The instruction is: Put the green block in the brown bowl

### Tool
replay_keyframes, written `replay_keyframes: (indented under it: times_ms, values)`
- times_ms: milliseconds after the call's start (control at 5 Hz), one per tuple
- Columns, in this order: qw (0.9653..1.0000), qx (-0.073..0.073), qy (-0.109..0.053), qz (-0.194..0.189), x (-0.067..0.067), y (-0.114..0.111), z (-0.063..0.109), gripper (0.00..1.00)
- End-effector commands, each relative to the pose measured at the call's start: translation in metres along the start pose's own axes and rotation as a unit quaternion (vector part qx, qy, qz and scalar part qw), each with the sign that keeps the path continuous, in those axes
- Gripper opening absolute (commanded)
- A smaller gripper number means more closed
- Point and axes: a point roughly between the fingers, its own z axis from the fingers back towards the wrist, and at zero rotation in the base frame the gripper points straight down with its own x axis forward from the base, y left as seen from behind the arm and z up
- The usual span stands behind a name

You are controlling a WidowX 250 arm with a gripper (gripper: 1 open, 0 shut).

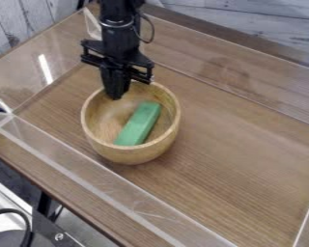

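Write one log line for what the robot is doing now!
gripper: shut, empty, above bowl's far rim | green block: inside brown bowl | task: looks done

One green block [140, 123], one brown bowl [105, 130], one hand [116, 94].

The place looks like a robotics lab or test bench rather than a home. A black robot arm [115, 29] stands over a wood-grain tabletop [235, 145] fenced by low clear acrylic walls [67, 188], a barrier built to keep things inside a work area. Below the table's near edge, dark cables and frame parts [22, 227] show. Pale boards [266, 24] run behind the table.
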Motion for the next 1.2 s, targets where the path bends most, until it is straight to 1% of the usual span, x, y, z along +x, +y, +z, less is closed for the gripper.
replay_keyframes:
  times_ms: [0,400,600,800,1000]
  values:
    - [0.9998,0.000,-0.020,-0.009,0.009,-0.008,0.011,0.00]
    - [0.9994,0.035,-0.001,-0.008,0.005,-0.009,-0.006,0.00]
    - [0.9998,0.014,0.000,-0.015,-0.003,-0.008,-0.010,0.00]
    - [0.9997,-0.008,-0.002,-0.022,-0.012,-0.006,-0.007,1.00]
    - [0.9994,-0.025,-0.021,-0.009,-0.012,-0.013,0.001,1.00]
